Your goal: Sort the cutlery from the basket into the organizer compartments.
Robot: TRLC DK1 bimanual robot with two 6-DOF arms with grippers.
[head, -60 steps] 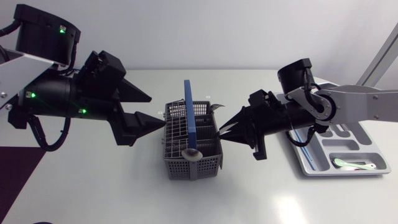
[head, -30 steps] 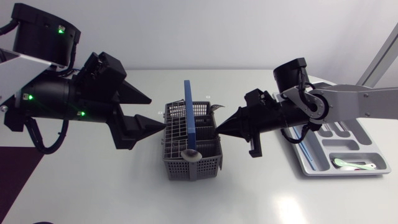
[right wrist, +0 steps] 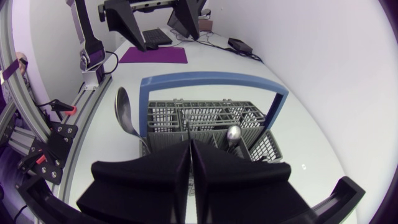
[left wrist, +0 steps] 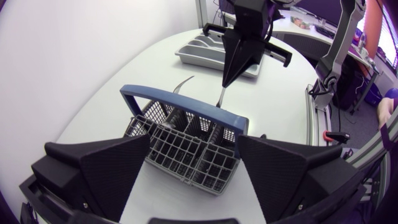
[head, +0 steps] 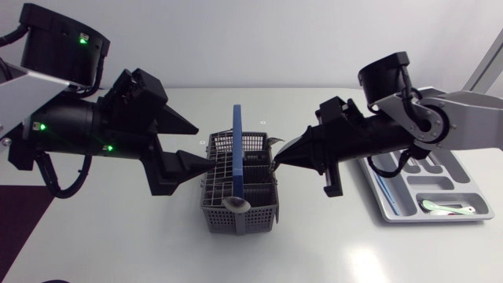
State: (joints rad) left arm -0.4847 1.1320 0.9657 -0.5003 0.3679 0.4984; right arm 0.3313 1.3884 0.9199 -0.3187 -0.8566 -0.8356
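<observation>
While my left black wedge gripper [head: 200, 144] hangs wide at grey plastic basket's [head: 236, 219] 9 o'clock, right black wedge gripper [head: 277, 160] pinches thin metal handle [left wrist: 220, 98], standing in 3 o'clock corner; grey organizer tray [head: 393, 207] beyond at 3, right arm nearer.

organizer [head: 397, 203] half hidden under right arm [head: 440, 130], thin piece [left wrist: 221, 96] at right fingers [left wrist: 236, 56] too small to identify

White table [head: 118, 236] bearing basket [head: 259, 218] and organizer [head: 405, 196].
</observation>
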